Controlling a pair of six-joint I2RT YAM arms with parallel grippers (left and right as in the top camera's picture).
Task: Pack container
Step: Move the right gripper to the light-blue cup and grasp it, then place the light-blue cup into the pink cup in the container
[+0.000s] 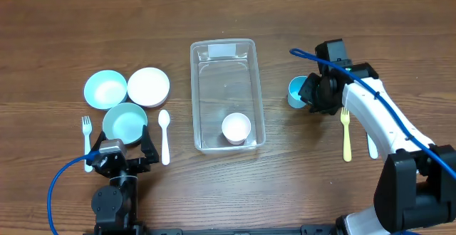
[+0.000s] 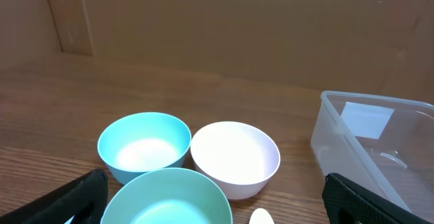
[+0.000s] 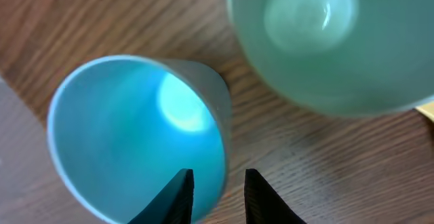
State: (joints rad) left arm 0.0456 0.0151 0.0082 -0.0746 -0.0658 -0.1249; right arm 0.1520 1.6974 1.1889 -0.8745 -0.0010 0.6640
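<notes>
A: Noting the container (image 1: 226,78) lying on the desk (image 1: 370,21). Querying the right pincer (image 3: 218,187), right of it.
B: Straddling the rim of the blue cup (image 3: 129,136), narrowly parted, not visibly pinching; probably preparing a lift. Left of the container, resting the left pincer (image 1: 118,149) wide open, empty.

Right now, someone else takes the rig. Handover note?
Grippers: left gripper wide open, empty, just in front of the green bowl. The right gripper has narrow jaws straddling the rim of the blue cup, one finger inside; no clamp visible.
Job: container mid-table, holding one white cup at its robot-side end.
Done: that one cup.
Left: blue cup, green cup and yellow fork on the right; blue bowl, white bowl, green bowl, white fork and white spoon on the left.
</notes>
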